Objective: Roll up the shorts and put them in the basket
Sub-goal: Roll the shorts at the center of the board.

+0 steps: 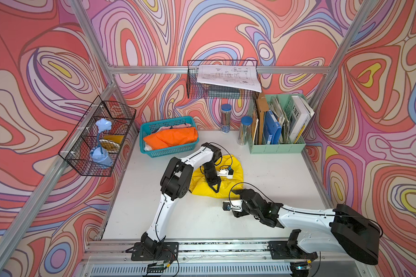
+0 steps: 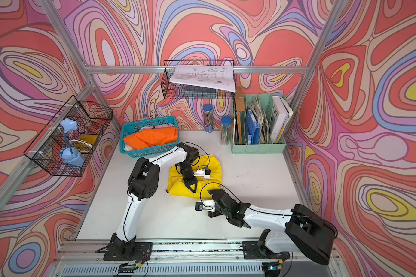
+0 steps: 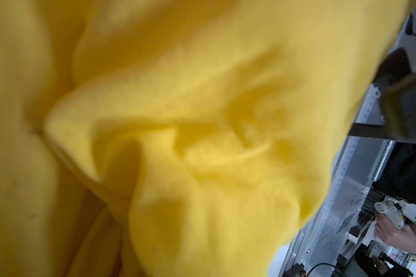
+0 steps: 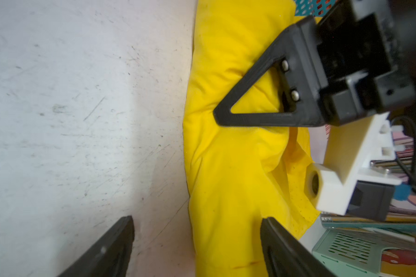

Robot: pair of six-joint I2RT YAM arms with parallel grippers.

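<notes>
shorts (image 1: pixel 237 169) on table (image 1: pixel 274 187), basket (image 1: pixel 168 151) behind left, left fingers (image 4: pixel 262 121) seemingly atop shorts

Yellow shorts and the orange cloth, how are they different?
The shorts lie bunched on the white table; the orange cloth sits in the teal basket. The left gripper pinches the shorts; no gripper touches the orange cloth. The shorts are bright yellow, the orange cloth is not. Both are soft, crumpled fabric.

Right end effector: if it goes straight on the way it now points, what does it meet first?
Probably the shorts: the right end effector is open, its jaws astride their near edge. Depth is unclear.
</notes>
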